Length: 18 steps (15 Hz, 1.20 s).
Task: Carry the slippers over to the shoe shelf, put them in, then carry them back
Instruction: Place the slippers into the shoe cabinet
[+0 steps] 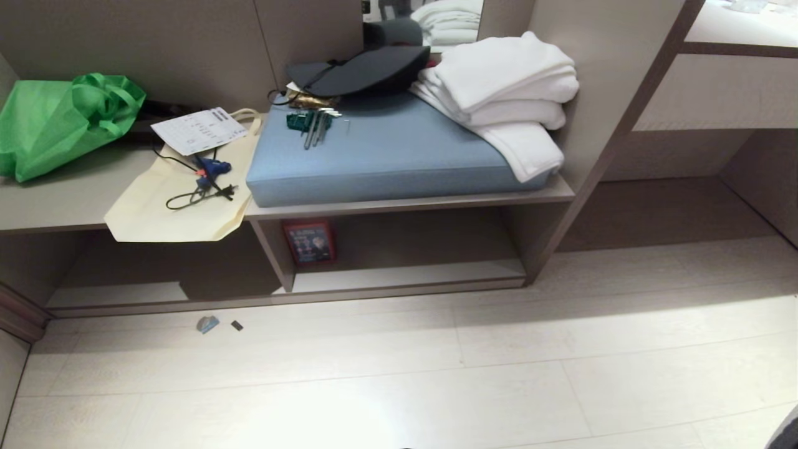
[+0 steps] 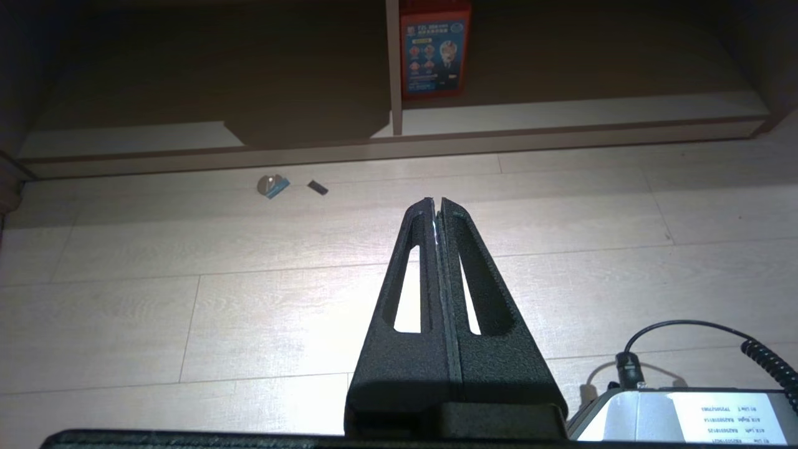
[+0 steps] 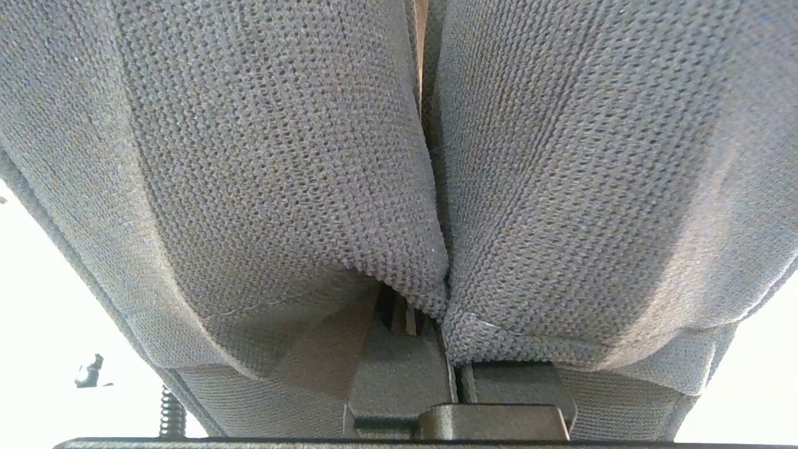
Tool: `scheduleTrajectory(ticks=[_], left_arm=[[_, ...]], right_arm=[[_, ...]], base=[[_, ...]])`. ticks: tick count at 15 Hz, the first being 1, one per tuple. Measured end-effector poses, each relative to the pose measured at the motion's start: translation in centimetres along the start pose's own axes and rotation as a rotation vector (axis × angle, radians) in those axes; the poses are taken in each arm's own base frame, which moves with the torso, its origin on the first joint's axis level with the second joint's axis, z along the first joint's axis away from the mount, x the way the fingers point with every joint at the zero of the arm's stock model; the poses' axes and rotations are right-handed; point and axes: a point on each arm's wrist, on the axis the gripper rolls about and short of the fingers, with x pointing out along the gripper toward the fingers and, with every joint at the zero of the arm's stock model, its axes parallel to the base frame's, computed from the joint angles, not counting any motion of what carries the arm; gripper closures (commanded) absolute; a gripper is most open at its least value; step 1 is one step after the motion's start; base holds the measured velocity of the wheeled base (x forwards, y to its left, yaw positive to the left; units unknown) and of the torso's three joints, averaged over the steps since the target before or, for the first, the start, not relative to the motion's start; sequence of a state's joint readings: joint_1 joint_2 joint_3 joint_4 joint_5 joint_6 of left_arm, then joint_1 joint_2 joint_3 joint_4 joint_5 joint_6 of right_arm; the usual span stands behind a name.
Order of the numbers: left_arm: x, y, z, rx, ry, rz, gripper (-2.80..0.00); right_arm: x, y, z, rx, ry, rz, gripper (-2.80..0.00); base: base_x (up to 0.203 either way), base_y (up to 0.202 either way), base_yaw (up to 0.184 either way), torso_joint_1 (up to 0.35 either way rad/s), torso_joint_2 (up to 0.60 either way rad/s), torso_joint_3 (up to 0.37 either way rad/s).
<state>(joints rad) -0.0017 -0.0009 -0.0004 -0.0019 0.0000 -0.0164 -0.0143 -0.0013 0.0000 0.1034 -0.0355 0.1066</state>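
Pinched between right gripper jaws: both slippers, side by side, filling right wrist view. Risk, judged: soft knit slipping from so narrow a pinch; a toe catching shoe shelf lip or divider. Red box standing at cubby's left side near the front, narrowing room. Small scraps on floor before wider cubby. Left gripper pressed together, empty, well above floor.

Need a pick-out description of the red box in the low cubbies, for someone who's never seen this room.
Start at the grey-brown built-in bench with the blue cushion on top. Below it are two low open cubbies split by an upright divider. The red box stands upright just inside the narrower cubby, against that divider: the only red, printed thing down there.
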Motion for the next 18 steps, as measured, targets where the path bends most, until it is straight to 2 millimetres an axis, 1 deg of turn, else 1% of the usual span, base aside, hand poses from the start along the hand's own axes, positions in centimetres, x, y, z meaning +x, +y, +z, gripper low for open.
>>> scheduleTrajectory(ticks=[18], left_arm=[[0.00, 0.00, 0.00, -0.001, 0.000, 0.001, 0.00]], right_arm=[[0.00, 0.00, 0.00, 0.005, 0.000, 0.000, 0.00]], base=[[0.000, 0.000, 0.000, 0.001, 0.00, -0.198]])
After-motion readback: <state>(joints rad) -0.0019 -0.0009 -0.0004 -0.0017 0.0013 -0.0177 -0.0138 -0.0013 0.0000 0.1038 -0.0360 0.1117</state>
